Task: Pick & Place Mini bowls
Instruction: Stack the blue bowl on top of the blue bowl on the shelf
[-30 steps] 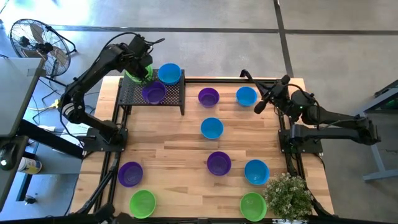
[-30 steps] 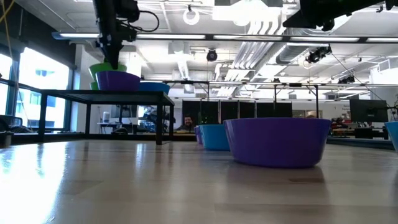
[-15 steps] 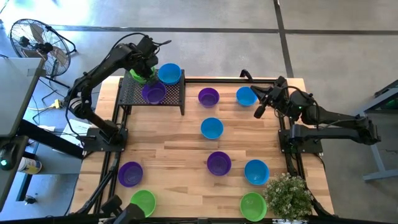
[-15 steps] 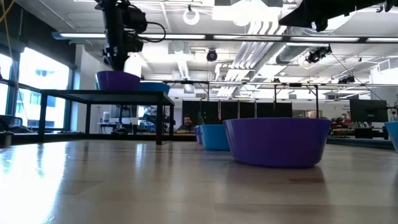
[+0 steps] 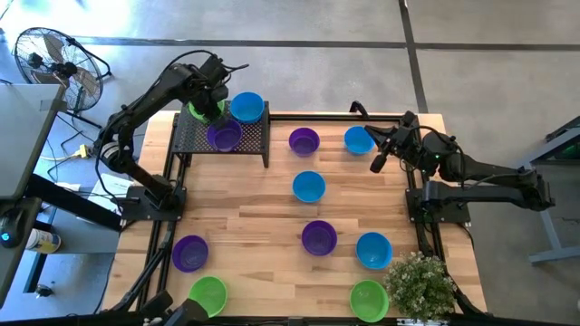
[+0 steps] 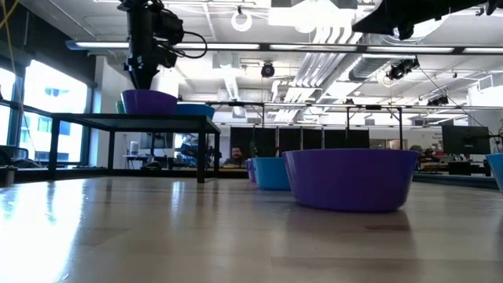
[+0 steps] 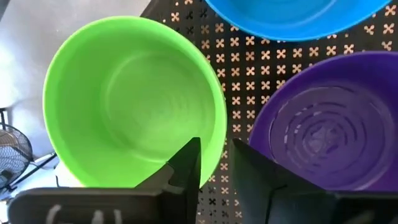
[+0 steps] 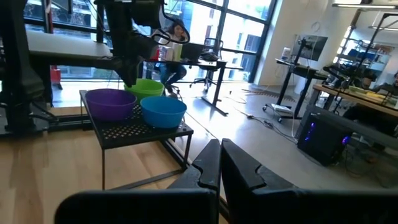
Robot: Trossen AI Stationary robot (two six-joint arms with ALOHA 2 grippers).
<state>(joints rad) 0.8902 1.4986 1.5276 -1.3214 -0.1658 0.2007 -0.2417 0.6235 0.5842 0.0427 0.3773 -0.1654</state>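
A lime green mini bowl [image 7: 130, 99] stands upright by its base on the black mesh rack [image 7: 239, 74] at the table's far left, next to a purple bowl [image 7: 329, 124] and a blue one [image 7: 298, 15]. My left gripper [image 7: 214, 158] points down over the green bowl [image 5: 201, 110] and is open. One finger is inside the bowl's rim on the side toward the purple bowl, the other outside it. My right gripper [image 8: 219, 165] is shut on nothing and held level above the table's right side [image 5: 376, 163]. My left gripper comes from above with one finger [image 7: 189, 155] inside the green bowl and the other [image 7: 242, 158] outside its rim [image 7: 219, 140]. A gap shows between the fingers. I cannot tell whether either finger touches the rim.
Several more bowls stand apart on the wooden table: purple [image 5: 304, 141], blue [image 5: 359, 139], blue [image 5: 308, 186], purple [image 5: 319, 237], blue [image 5: 373, 250], green [image 5: 369, 299], purple [image 5: 190, 253], green [image 5: 208, 294]. A small plant [image 5: 421, 282] is at the near right corner.
My left gripper has sunk a little toward the rack. The green bowl, which hung higher than the purple bowl, has come down onto the rack behind it. My right gripper has turned slightly in place.
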